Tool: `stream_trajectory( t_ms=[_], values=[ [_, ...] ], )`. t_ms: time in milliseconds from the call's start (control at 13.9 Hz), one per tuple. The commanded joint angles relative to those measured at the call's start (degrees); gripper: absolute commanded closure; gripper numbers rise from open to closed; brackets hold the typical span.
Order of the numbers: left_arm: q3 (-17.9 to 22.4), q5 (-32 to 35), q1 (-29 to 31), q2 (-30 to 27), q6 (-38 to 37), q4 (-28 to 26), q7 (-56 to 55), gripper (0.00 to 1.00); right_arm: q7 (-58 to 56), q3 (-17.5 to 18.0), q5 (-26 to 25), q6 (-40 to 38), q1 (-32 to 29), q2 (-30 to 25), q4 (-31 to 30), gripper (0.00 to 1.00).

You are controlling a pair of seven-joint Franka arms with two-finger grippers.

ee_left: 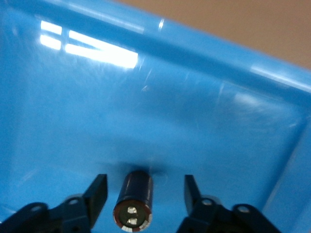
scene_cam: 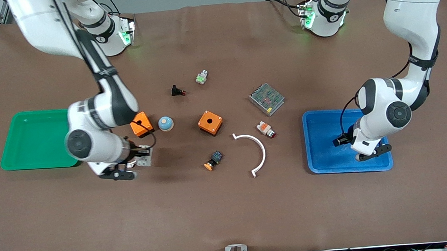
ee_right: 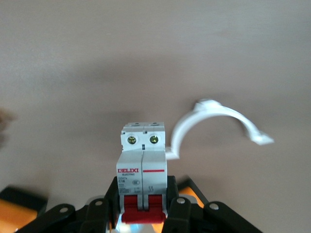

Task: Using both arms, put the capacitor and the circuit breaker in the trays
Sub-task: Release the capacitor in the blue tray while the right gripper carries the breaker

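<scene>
The capacitor [ee_left: 135, 194], a small black cylinder with a lighter end, lies on the floor of the blue tray [ee_left: 146, 97]. My left gripper [ee_left: 145, 183] is open around it, with a gap between each finger and the capacitor. In the front view the left gripper [scene_cam: 341, 140] is low in the blue tray [scene_cam: 370, 166], and the capacitor is hidden there. My right gripper [ee_right: 143, 189] is shut on the circuit breaker [ee_right: 143, 160], a white block with red toggles. In the front view it [scene_cam: 143, 159] holds the breaker [scene_cam: 145, 160] above the table beside the green tray [scene_cam: 34, 156].
Two orange boxes [scene_cam: 141, 124] [scene_cam: 210, 122], a blue dome [scene_cam: 165, 123], a black push-button [scene_cam: 177, 91], a white-orange push-button [scene_cam: 266, 129], a metal power supply [scene_cam: 266, 99], a white curved clip [scene_cam: 258, 150] and a small orange-black button [scene_cam: 213, 160] lie mid-table.
</scene>
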Motion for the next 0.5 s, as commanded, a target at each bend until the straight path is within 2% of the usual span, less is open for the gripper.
stream_trajectory(
  t_ms=[0,144,288,432],
  values=[
    [-0.47,0.91,0.05,-8.41,-5.04,0.06,3.20,0.00,-2.55,0.70,-2.38,-11.03,-6.96,-4.01,3.66,0.90],
    [-0.48,0.82,0.22,-13.51,-11.71,3.38,7.24,0.00,-8.16,0.70,-6.69,-15.43,-11.10,-6.66,3.58,0.90],
    [-0.30,0.82,0.31,-17.30,-22.50,10.22,9.10,0.00,-15.43,0.70,-8.20,-17.47,-17.41,-7.80,3.23,0.90],
    [-0.30,0.82,0.31,-18.63,-31.22,16.38,11.11,0.00,-22.91,0.70,-9.43,-17.39,-23.31,-7.55,2.35,0.90]
  ],
)
